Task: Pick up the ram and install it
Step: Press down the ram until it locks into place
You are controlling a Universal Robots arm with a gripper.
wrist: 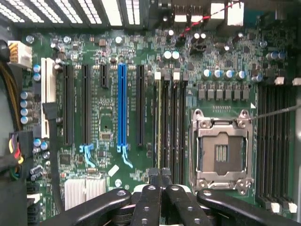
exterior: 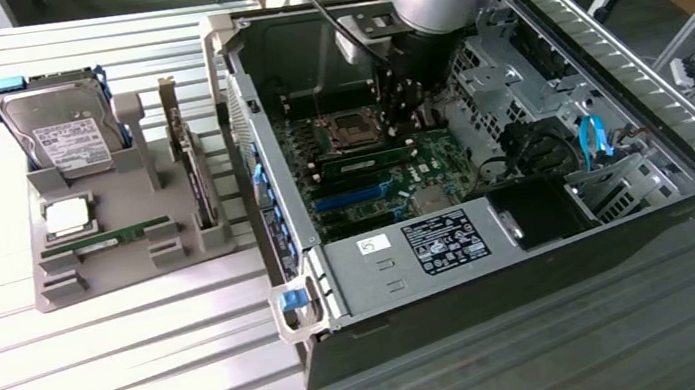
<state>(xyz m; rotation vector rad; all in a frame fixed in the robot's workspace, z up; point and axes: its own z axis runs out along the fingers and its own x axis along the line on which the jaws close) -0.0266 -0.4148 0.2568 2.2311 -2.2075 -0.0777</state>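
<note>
Item: ram (exterior: 366,162), a green stick, lay seated in a memory slot on the motherboard (exterior: 381,186) inside the open computer case (exterior: 488,237), beside the empty processor socket (exterior: 349,132). Judged installed or nearly so. A second, alike stick (exterior: 104,238) rested in the grey holder tray (exterior: 126,254) on the worktop (exterior: 143,383), well apart. Arm reached down into the case from above, claw (wrist: 160,175) poised just over the slots; its fingers (wrist: 154,176) were drawn together, holding nothing.
</note>
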